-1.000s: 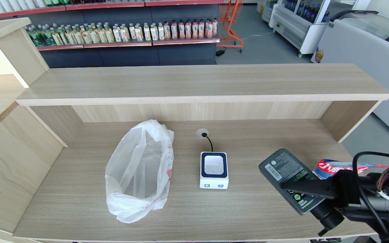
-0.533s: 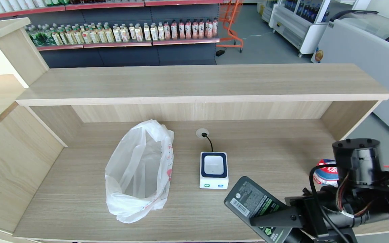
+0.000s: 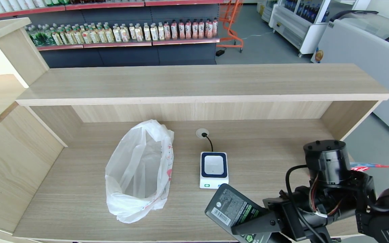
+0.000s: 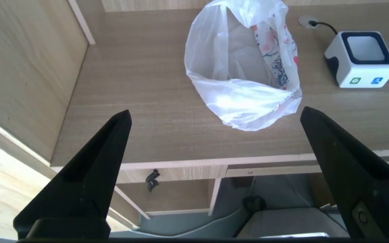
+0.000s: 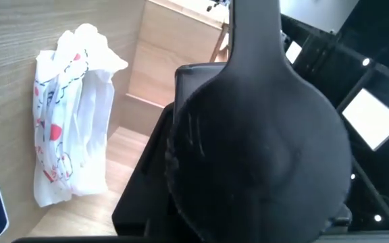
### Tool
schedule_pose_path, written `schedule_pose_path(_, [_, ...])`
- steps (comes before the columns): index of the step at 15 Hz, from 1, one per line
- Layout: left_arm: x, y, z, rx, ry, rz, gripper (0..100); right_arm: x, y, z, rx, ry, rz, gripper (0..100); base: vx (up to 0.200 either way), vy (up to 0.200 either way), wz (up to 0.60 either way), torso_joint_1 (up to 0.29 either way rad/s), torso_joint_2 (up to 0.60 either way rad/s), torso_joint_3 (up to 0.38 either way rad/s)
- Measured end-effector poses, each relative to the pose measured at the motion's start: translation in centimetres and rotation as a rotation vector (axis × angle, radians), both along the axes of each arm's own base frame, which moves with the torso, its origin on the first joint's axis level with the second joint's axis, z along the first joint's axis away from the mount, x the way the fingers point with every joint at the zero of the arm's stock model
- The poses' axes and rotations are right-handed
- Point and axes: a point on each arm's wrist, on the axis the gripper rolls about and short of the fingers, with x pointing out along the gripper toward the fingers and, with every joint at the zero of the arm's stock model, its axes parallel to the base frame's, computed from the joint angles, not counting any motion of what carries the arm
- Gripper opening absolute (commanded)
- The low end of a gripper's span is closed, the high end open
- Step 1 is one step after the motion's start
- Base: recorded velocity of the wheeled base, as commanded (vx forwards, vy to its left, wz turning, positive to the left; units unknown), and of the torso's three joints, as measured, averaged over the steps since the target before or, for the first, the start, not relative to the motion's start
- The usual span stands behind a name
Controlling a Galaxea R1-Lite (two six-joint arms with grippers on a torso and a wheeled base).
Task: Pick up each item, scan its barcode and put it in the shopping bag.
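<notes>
Right gripper (image 3: pixel 248 226) tight around dark flat pack (image 3: pixel 230 206), barcode side up, near scanner (image 3: pixel 214 169), arm raised.

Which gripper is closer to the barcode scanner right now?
Right. The right gripper, shut on the dark packet, sits just on the near side of the scanner. The left gripper hangs open by the counter's near edge, on the shopping bag's side.
</notes>
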Motion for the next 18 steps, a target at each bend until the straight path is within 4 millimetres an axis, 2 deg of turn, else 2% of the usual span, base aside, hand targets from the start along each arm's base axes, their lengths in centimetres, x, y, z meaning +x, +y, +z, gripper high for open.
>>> schedule_pose_path(7, [0.0, 0.0, 0.0, 0.0, 0.0, 0.0, 100, 0.4, -0.3, -0.3, -0.006, 0.011, -0.017, 0, 0.0, 0.0, 0.0, 0.0, 0.0, 0.0])
schedule_pose_path(14, [0.0, 0.0, 0.0, 0.0, 0.0, 0.0, 100, -0.1, -0.6, -0.6, -0.015, 0.024, -0.02, 0, 0.0, 0.0, 0.0, 0.0, 0.0, 0.0])
schedule_pose_path(16, [0.0, 0.0, 0.0, 0.0, 0.0, 0.0, 100, -0.5, -0.7, -0.2, -0.017, 0.076, -0.032, 0, 0.0, 0.0, 0.0, 0.0, 0.0, 0.0])
schedule_pose_path(18, [0.0, 0.0, 0.0, 0.0, 0.0, 0.0, 100, -1.2, -1.0, 1.2, -0.012, 0.193, -0.08, 0, 0.0, 0.0, 0.0, 0.0, 0.0, 0.0])
